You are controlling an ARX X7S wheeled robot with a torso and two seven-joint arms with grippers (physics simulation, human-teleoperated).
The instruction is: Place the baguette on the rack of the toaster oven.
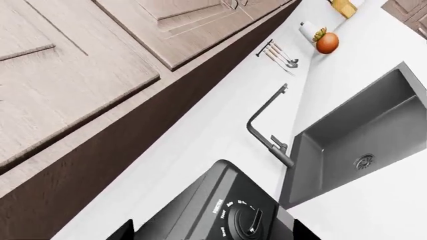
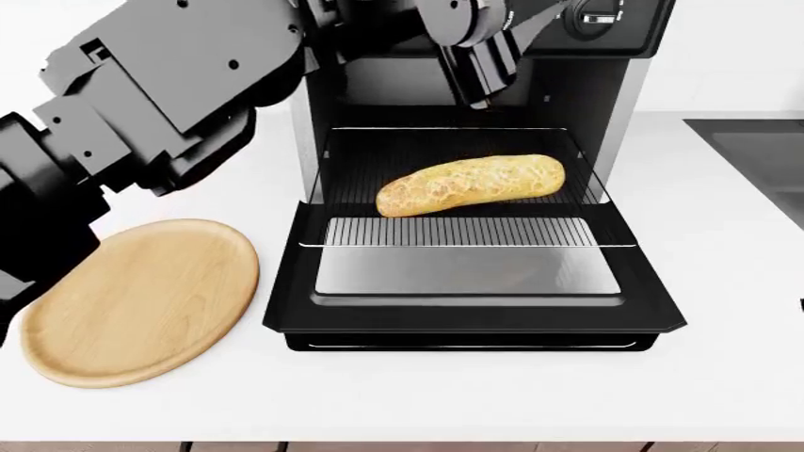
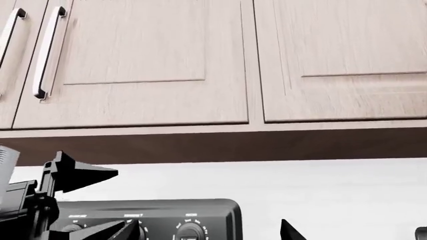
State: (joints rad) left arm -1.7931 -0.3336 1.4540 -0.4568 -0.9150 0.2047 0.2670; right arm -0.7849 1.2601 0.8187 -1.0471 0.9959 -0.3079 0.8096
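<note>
The left end effector (image 2: 484, 80) hangs above the open toaster oven (image 2: 477, 188), holding nothing; whether its jaws are apart I cannot tell. The right end effector is out of the head view (its state is unknowable). One baguette (image 2: 472, 185) lies on the single rack (image 2: 458, 231). One wooden board (image 2: 138, 301) sits near the tabletop's (image 2: 703, 377) front-left edge.

Wood, wire and black gloss

The baguette (image 2: 472, 185) has a rough, mottled golden crust; the rack (image 2: 458, 231) is thin shiny wire; the toaster oven (image 2: 477, 311) is glossy black with a smooth glass door; the round board (image 2: 138, 301) is smooth pale wood; the counter (image 2: 703, 282) is matt white.
</note>
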